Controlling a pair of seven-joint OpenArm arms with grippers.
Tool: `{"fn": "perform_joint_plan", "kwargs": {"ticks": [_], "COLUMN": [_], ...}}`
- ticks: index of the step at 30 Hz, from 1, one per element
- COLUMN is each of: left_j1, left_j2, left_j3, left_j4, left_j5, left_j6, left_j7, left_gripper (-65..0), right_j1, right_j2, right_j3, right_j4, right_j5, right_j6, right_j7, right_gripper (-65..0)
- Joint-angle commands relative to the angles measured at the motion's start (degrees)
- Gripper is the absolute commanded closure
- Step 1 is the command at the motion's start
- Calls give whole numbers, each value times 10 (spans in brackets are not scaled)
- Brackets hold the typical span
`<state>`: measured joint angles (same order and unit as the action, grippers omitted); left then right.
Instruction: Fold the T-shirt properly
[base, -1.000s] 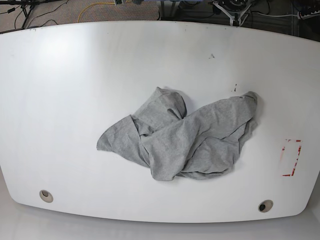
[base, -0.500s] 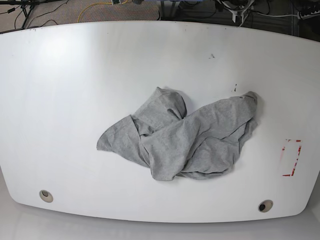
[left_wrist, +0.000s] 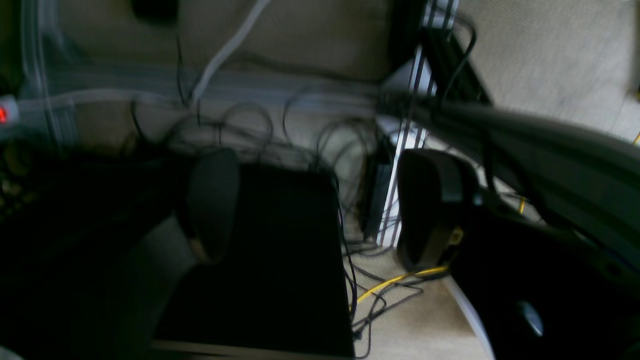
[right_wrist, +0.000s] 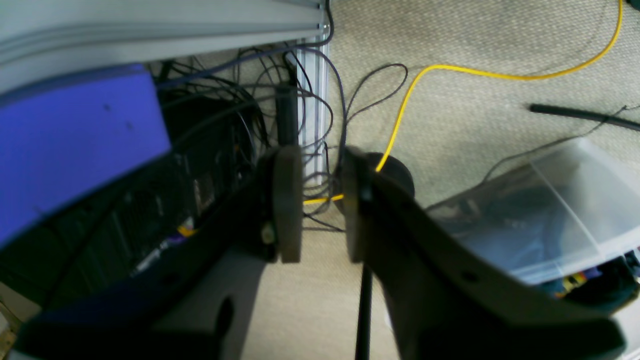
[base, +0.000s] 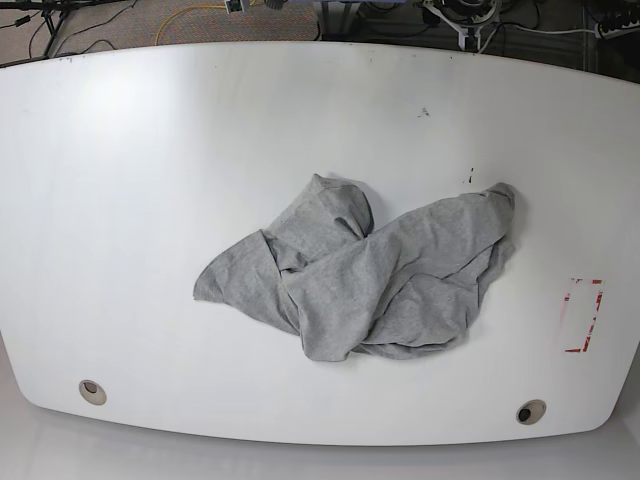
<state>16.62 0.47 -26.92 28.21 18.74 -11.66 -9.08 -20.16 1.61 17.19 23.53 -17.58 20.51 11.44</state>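
A: Arm pose?

B: Both arms are off the table (base: 120, 200) and absent from the base view. Each wrist camera looks down at carpet and cable clutter, not at the tabletop.

A: Left gripper?

B: Left gripper (left_wrist: 320, 200) is released. Its two dark fingers (left_wrist: 212, 200) stand wide apart with nothing between them, only a black box (left_wrist: 270, 260) and tangled cables (left_wrist: 320, 130) on the floor behind. That view is blurred.

A: Right?

B: Right gripper (right_wrist: 322, 200) has its jaws nearly together, a narrow gap left between the pads (right_wrist: 288, 200). Nothing is held; a yellow cable (right_wrist: 400, 115) shows through the gap, on the carpet behind. A clear plastic bin (right_wrist: 565, 200) sits on the floor to one side, a blue panel (right_wrist: 75, 140) to the other.

A: T-shirt?

B: The T-shirt (base: 370, 275) lies crumpled on the white table, a bit right of centre in the base view, untouched by either gripper. Its long axis runs diagonally, from the low end near the front-left to the high end toward the back-right. One lobe bunches up toward the far edge at centre. No print visible. A red tape outline (base: 583, 315) is on the table well to its right, apart from the cloth.
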Motion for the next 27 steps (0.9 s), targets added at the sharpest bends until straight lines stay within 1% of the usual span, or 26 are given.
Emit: {"fn": "perform_joint_plan", "kwargs": {"ticks": [1, 3, 13, 15, 19, 23, 25, 27], "left_j1": [3, 3, 30, 51, 74, 94, 117, 126], "left_j2": [-2, -3, -3, -2, 2, 4, 9, 11], "left_j3": [-2, -5, -7, -5, -6, -8, -14, -17], "left_j4": [-6, -7, 64, 126, 182, 222, 256, 271], "left_j5": [-3, -5, -37, -58, -80, -92, -92, -89], "left_j6": [-3, -2, -2, -2, -3, -3, -5, -5], "left_j7": [-6, -6, -3, -1, 1, 2, -3, -1], "left_gripper": [-467, -466, -470, -471, -472, -472, -474, -473], "right_j1": [-5, -4, -27, -42, -63, -88, -125, -141], "right_j2": [2, 2, 1, 1, 1, -1, -4, -7], "right_j3": [0, 0, 1, 2, 1, 0, 1, 1], "right_j4": [-1, 1, 35, 50, 80, 123, 188, 216], "right_j5": [3, 2, -3, -3, -5, -5, -2, -2], "right_j6": [2, 2, 2, 1, 1, 1, 4, 4], "right_j7": [4, 5, 5, 3, 6, 5, 4, 4], "right_gripper": [-139, -139, -137, -137, -138, -139, -137, -137]}}
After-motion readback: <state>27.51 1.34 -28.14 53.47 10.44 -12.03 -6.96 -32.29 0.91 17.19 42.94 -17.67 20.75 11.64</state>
